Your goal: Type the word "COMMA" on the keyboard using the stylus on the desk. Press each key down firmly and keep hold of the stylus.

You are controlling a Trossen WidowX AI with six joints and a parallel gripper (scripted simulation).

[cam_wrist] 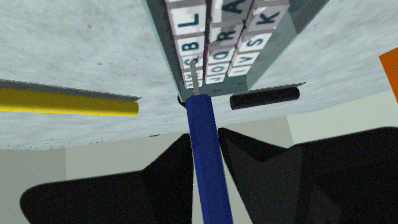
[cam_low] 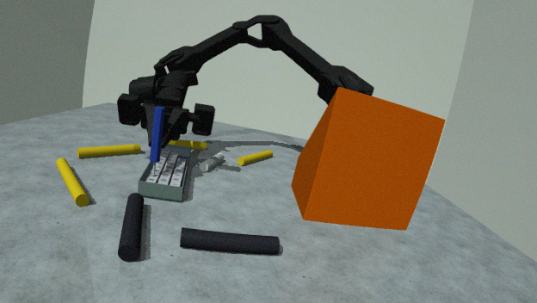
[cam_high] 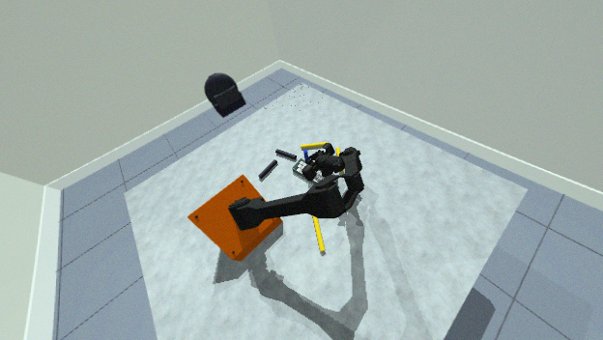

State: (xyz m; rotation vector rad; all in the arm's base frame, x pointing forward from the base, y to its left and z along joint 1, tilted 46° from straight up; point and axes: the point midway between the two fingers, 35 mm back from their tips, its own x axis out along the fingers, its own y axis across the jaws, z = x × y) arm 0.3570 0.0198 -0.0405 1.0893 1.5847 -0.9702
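Note:
The black gripper (cam_low: 157,140) (cam_wrist: 205,134) is shut on the blue stylus (cam_high: 305,155) (cam_low: 157,129) (cam_wrist: 202,125), which stands nearly upright in the exterior view. The green keyboard (cam_high: 301,167) (cam_low: 161,190) (cam_wrist: 298,24) lies below, with white letter keys in three rows. In the wrist view the thin grey tip (cam_wrist: 195,77) ends over the C key, beside the B key (cam_wrist: 191,46), and partly covers its letter. Contact or key travel cannot be told. The keys beyond C are small and hard to read. The gripper and arm hide part of the keyboard in the top view.
Two black cylinders (cam_high: 268,170) (cam_low: 131,227) (cam_low: 230,241) lie off one end of the keyboard. Yellow cylinders (cam_high: 319,236) (cam_low: 72,182) (cam_low: 256,157) (cam_wrist: 70,103) lie around it. A white cylinder (cam_low: 212,162) lies close beside it. The big orange block (cam_high: 213,214) (cam_low: 370,163) stands at the arm's base.

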